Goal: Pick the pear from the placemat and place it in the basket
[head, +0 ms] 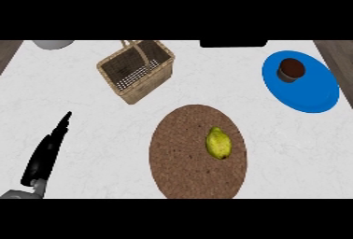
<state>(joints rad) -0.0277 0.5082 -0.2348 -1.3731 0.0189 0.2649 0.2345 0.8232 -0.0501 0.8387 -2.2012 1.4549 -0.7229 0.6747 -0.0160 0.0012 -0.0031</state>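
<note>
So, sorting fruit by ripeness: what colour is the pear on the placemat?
Yellow-green, seen in the head view: the pear lies on the brown placemat.

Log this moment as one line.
pear on placemat | basket holds nothing | left hand open, resting | right hand unseen

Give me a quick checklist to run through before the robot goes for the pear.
1. Pear lying on the placemat, nothing covering it: ok.
2. Basket upright, mouth open, nothing visible inside: ok.
3. Counter between placemat and basket free of objects: ok.
4. Left hand holds nothing, fingers straight: ok.
5. Right hand ready: cannot tell, not in view.
6. Blue plate with the brown cup stands apart from the placemat: ok.
</note>
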